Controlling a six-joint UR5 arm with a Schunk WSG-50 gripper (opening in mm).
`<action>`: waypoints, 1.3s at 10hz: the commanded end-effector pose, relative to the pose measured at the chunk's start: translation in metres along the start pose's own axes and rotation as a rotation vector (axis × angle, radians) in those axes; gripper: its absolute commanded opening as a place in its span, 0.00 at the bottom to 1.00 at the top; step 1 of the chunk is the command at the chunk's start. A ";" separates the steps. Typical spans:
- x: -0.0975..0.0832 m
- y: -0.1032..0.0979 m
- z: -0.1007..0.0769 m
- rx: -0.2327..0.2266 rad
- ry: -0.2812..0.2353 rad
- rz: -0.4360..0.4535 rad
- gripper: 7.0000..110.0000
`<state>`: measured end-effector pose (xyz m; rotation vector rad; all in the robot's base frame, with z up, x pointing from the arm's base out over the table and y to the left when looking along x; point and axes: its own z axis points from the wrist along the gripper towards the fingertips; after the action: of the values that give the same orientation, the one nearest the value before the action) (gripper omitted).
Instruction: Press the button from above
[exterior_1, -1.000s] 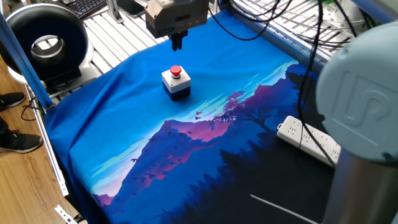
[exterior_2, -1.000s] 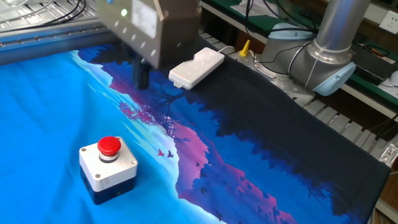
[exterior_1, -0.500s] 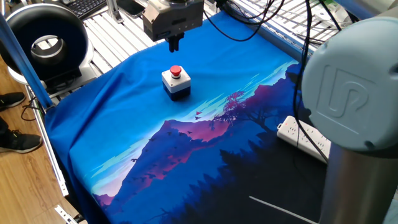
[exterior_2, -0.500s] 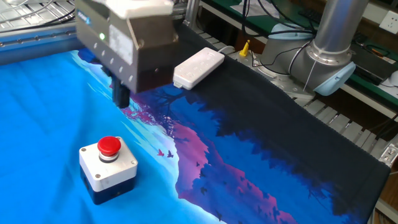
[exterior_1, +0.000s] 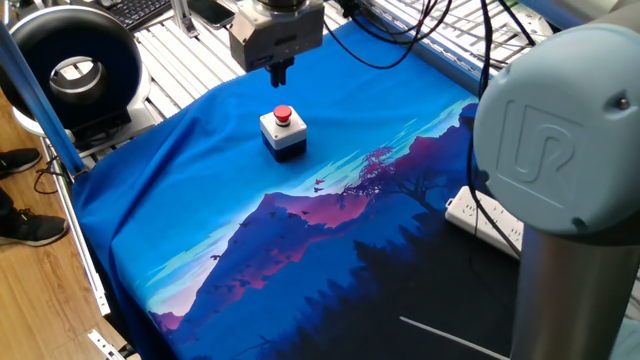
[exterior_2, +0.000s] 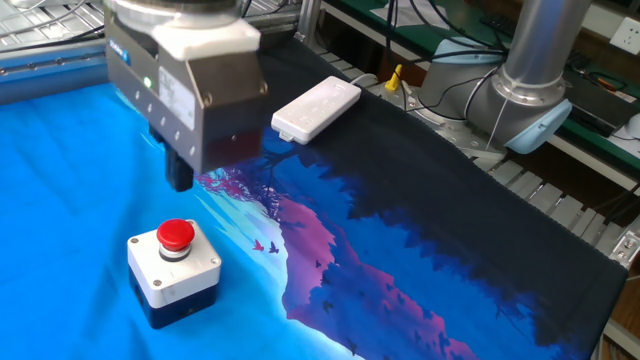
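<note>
- The button: a small red dome on a cube-like box, white above and black below, standing upright on the blue printed cloth over the worktop. I find it in the upper left of one fixed view and in the lower left of the other.
- The end effector: I see it hanging above the button, clear of it, at the top of one fixed view. In the other fixed view its dark tip sits above the dome and a little toward the far side. Neither view shows me a clear gap at the fingertips; they are all but closed.
- Handling, as I judge it: the housing looks like rigid plastic, light, and free-standing on soft cloth. A push that lands off-centre could tip or slide it. The dome is smooth and rounded, so a glancing contact may slip off its edge.
- Point of contact: I would not grasp anything. I would bring the tip straight down on the crown of the red dome, with the force running through the box into the worktop.
- The power strip: white, lying well apart from the button and no part of this action.
</note>
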<state>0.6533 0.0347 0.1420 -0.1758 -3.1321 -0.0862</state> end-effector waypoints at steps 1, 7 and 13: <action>-0.007 0.000 0.009 -0.005 -0.008 -0.001 0.00; -0.014 0.000 0.023 0.000 -0.021 -0.004 0.00; -0.023 0.001 0.043 0.005 -0.043 -0.006 0.00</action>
<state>0.6723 0.0328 0.1051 -0.1606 -3.1667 -0.0599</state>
